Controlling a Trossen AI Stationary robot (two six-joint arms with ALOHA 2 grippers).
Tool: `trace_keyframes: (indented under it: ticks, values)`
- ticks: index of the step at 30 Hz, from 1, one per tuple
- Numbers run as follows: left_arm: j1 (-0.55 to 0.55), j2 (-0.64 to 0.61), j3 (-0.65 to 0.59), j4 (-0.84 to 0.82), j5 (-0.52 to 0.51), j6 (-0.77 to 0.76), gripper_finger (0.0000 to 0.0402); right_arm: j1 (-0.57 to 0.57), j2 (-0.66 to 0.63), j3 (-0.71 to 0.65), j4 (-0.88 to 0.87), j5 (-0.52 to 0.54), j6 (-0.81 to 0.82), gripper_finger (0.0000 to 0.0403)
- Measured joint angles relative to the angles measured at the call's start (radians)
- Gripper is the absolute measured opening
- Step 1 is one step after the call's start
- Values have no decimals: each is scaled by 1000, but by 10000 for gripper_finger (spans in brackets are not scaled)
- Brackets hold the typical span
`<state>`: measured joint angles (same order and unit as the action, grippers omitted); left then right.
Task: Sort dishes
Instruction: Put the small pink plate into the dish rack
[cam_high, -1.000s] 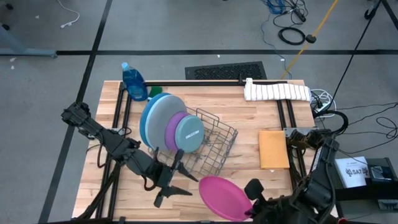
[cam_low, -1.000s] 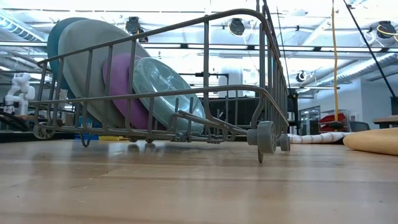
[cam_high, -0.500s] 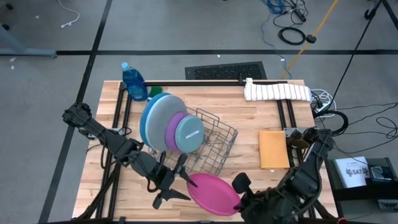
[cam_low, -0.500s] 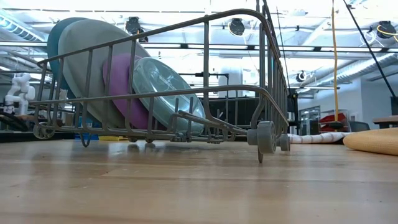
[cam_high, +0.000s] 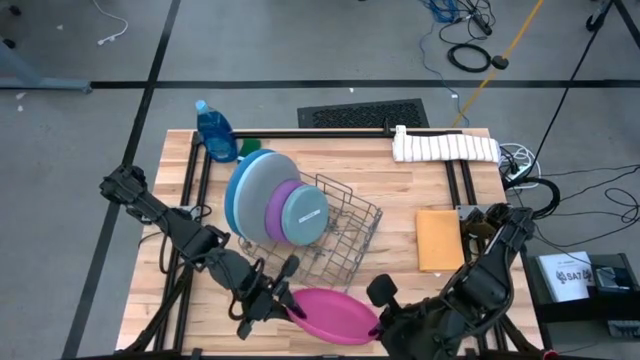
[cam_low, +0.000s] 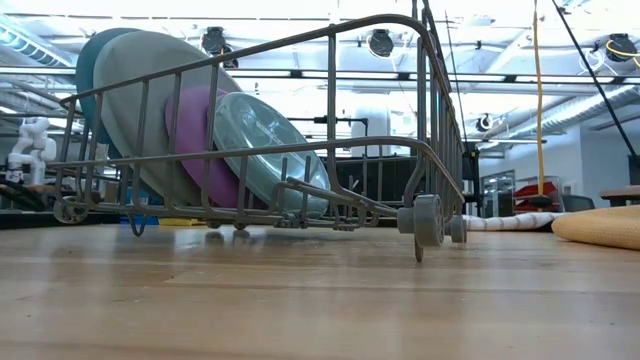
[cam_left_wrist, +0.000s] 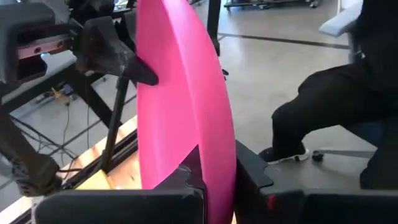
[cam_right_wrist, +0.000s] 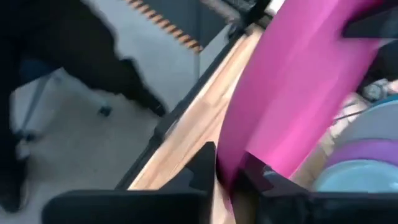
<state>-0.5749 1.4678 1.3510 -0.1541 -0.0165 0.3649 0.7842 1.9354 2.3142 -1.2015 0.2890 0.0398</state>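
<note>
Two grippers clamp one pink plate (cam_high: 335, 314) at the table's near edge, just in front of the wire rack (cam_high: 345, 232). The left gripper (cam_high: 285, 303) has its fingers pinched on the plate's left rim; the left wrist view shows both dark fingers (cam_left_wrist: 249, 171) pressed against the pink plate's edge. The right gripper (cam_high: 378, 322) grips the opposite rim, its fingers closed on the plate in the right wrist view.

Four more plates stand on edge at the rack's left end: one teal plate (cam_high: 250, 155) farthest back, one large grey plate (cam_high: 257, 190), one purple plate (cam_high: 280, 208), and one small pale blue plate (cam_high: 304, 216) in front.

One blue bottle (cam_high: 215, 130) stands at the far left corner of the wooden table (cam_high: 400, 190), one white towel (cam_high: 445, 146) lies at the far right, and one orange sponge (cam_high: 440, 239) sits right of the rack.
</note>
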Motion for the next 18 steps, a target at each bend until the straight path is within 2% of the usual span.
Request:
trace_keyframes:
  ticks: [4, 13, 18]
  values:
    - [3, -6, 1, -70, -39, -14, 33, -2, 0, 0, 46, 111, 94, 78]
    - [4, -16, 2, -146, -36, -26, 29, 0, 1, 0, 29, 129, 151, 208]
    - [15, -24, 1, -236, -57, -81, 29, 2, -26, 0, -119, 322, 214, 241]
